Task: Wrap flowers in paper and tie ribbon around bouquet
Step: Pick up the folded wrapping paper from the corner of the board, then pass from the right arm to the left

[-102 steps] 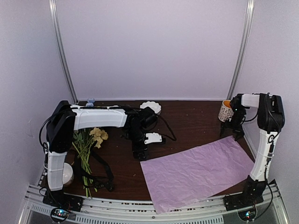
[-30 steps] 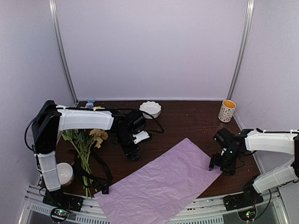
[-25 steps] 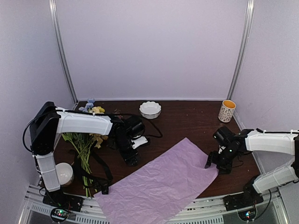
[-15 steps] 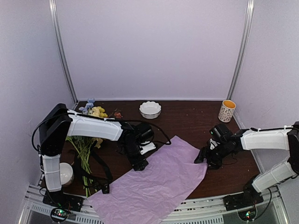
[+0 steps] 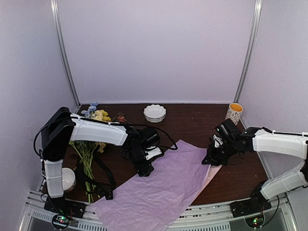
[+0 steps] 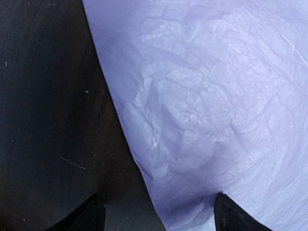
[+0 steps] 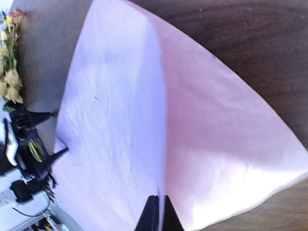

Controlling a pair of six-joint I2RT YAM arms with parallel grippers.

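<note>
Now the right claw (image 7: 158,202) has clamped the paper (image 5: 163,187), lifting its corner; left claw (image 6: 158,204) stays spread.

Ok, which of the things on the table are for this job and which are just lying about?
For the job: paper, flowers, black ribbon.
Lying about: scalloped white bowl, mug, small white bowl at the near left.
</note>
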